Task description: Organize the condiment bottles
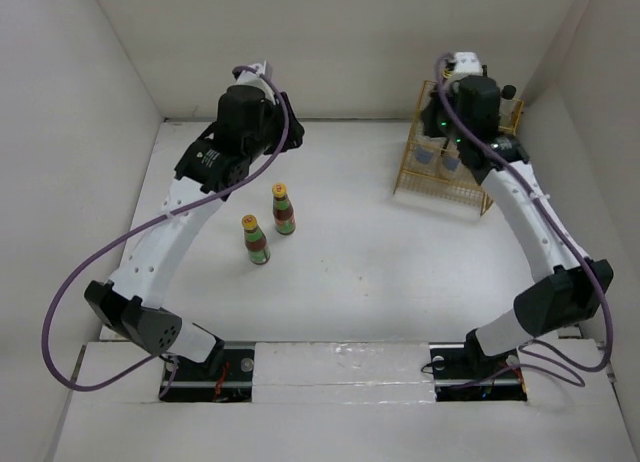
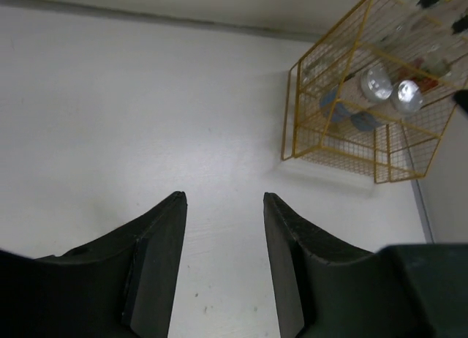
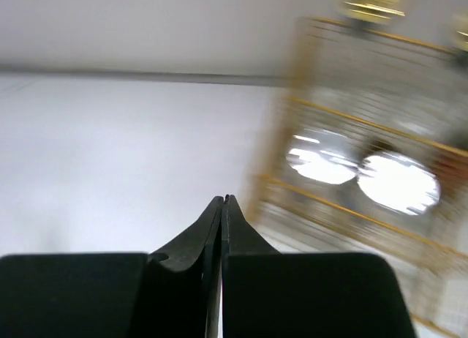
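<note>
Two shakers (image 2: pixel 376 82) sit in the far-right-corner rack (image 1: pixel 430 187); two sauce bottles (image 1: pixel 285 212) stand nearer the left edge, unsorted; left gripper (image 2: pixel 223 199) is partly open; right gripper (image 3: pixel 223 200) is pinched together, empty.

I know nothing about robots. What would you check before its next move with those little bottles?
1. Left claw open, empty: ok.
2. Right claw open: not ok, shut on nothing.
3. Two yellow-capped red-sauce bottles upright on the white table: ok.
4. Bottle lined up before left claw: not ok, none in its view.
5. Space in the gold wire basket beside two silver-topped shakers: cannot tell.
</note>
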